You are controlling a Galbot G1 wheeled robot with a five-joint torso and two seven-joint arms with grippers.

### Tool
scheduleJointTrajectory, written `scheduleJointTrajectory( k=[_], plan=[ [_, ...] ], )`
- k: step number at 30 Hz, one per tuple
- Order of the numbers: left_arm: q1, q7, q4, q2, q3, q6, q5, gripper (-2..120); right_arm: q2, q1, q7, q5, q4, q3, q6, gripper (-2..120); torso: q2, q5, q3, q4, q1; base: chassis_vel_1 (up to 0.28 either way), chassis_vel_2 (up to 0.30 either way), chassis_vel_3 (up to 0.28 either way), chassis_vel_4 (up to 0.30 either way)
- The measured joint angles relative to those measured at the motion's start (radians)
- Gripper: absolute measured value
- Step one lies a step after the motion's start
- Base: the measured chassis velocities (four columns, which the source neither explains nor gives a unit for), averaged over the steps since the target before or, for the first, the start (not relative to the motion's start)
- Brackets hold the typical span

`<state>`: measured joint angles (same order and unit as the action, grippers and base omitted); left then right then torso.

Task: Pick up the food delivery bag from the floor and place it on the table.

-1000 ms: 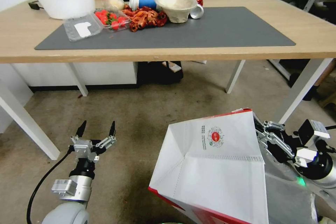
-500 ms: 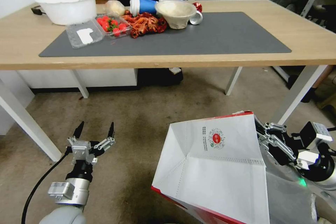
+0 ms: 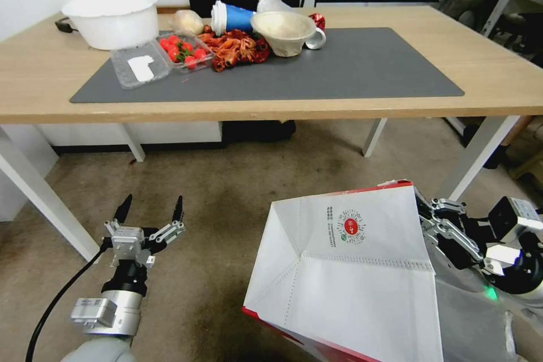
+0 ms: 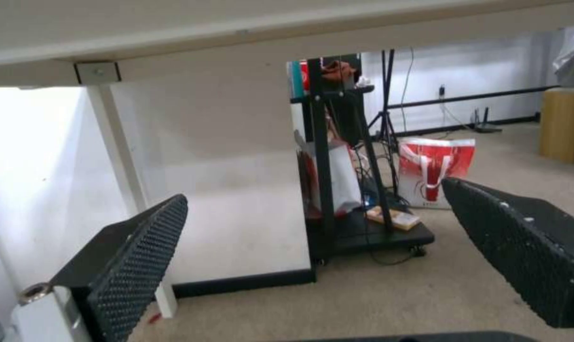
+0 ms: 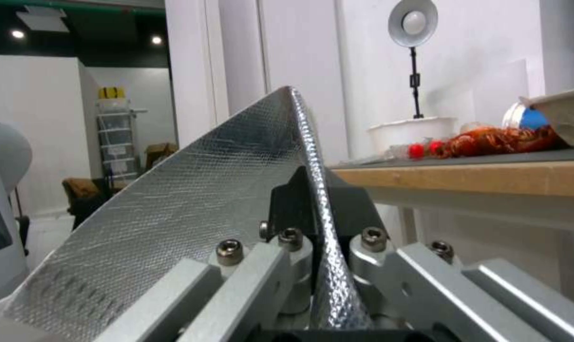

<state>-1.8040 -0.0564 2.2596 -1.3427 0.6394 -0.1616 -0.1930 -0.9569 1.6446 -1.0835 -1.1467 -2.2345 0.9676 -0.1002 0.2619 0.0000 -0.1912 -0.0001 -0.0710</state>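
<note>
Food delivery bag up off the floor, foil rim pinched tight in right gripper, short of the table. Left gripper low, spread wide, empty.

one food delivery bag, one table, two bowls, two hands

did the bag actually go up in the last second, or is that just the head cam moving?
Cannot tell. The table edge slid down the head view, so the camera moved. The food delivery bag, clamped by the right gripper, barely shifted in frame; rising with the torso is possible.
</note>
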Motion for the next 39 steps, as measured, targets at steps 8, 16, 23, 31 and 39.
scheduleJointTrajectory(
  k=[8, 16, 23, 31, 39],
  plan=[
    [-0.002, 0.000, 0.003, 0.001, 0.000, -0.003, 0.003, 100, -0.011, -0.002, -0.002, 0.002, -0.014, -0.001, 0.000, 0, 0.029, 0.0000, -0.021, 0.0000, -0.008, 0.000, 0.000, 0.000, 0.000],
    [-0.006, 0.000, 0.007, -0.001, 0.001, -0.012, 0.004, 100, -0.018, -0.002, -0.006, 0.002, -0.023, -0.001, -0.001, 0, 0.065, 0.0000, -0.047, 0.0000, -0.018, 0.000, 0.000, 0.000, 0.000],
    [-0.008, -0.007, 0.009, -0.002, 0.000, -0.014, 0.005, 100, -0.022, 0.000, -0.002, -0.001, -0.032, 0.002, -0.003, 0, 0.090, -0.0001, -0.063, 0.0001, -0.027, 0.000, 0.000, 0.000, 0.000],
    [-0.008, -0.008, 0.004, 0.000, -0.005, -0.018, 0.011, 100, -0.040, 0.010, -0.003, 0.004, -0.046, 0.002, -0.010, 0, 0.121, 0.0000, -0.085, 0.0000, -0.036, 0.000, 0.000, 0.000, 0.000],
    [-0.009, -0.008, 0.002, -0.001, -0.010, -0.019, 0.015, 100, -0.045, 0.014, 0.007, 0.005, -0.077, 0.001, -0.012, 0, 0.152, -0.0001, -0.104, 0.0000, -0.048, 0.000, 0.000, 0.000, 0.000]
  ],
)
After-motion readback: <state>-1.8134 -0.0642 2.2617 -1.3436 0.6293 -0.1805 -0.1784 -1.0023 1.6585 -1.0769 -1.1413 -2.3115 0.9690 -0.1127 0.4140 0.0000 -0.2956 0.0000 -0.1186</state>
